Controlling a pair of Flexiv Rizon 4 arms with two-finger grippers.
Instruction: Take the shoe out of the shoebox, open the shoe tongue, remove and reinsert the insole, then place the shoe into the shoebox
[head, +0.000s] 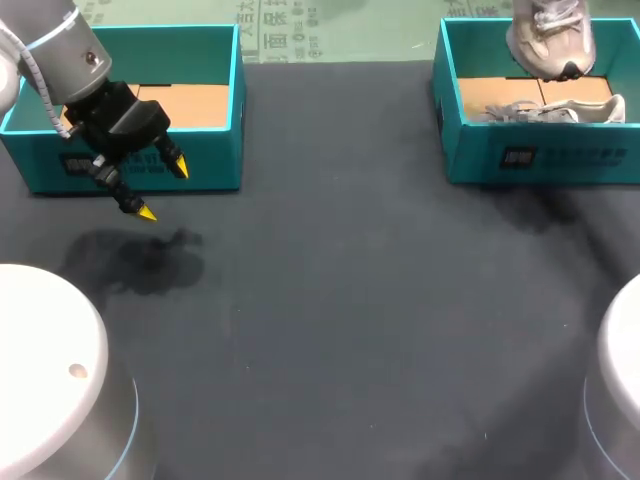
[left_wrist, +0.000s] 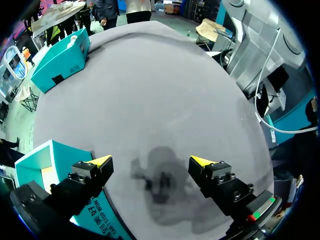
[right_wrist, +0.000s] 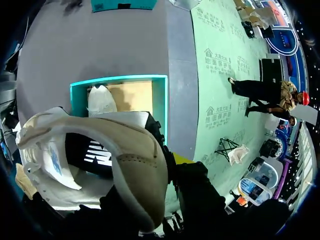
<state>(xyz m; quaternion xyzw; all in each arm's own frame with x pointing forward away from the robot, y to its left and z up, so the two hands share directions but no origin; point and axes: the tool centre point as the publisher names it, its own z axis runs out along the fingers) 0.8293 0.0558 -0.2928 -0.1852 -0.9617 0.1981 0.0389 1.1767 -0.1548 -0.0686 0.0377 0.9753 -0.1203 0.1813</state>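
A beige shoe (head: 550, 40) hangs above the right teal shoebox (head: 540, 160) at the table's far right. A second pale shoe (head: 552, 110) lies inside that box on its cardboard floor. In the right wrist view the held shoe (right_wrist: 125, 165) fills the space in front of the camera. My right gripper (right_wrist: 172, 161) is shut on its heel collar and shows only one yellow tip. Under it are the box (right_wrist: 161, 100) and the other shoe (right_wrist: 100, 100). My left gripper (head: 162, 188) (left_wrist: 151, 161) is open and empty, low over the cloth in front of the left teal box (head: 120, 170).
The left box (left_wrist: 50, 165) holds only cardboard and stands close beside one left finger. Dark cloth (head: 350, 300) covers the table between the boxes. My arms' white bases (head: 50, 360) (head: 620, 380) stand at the near corners.
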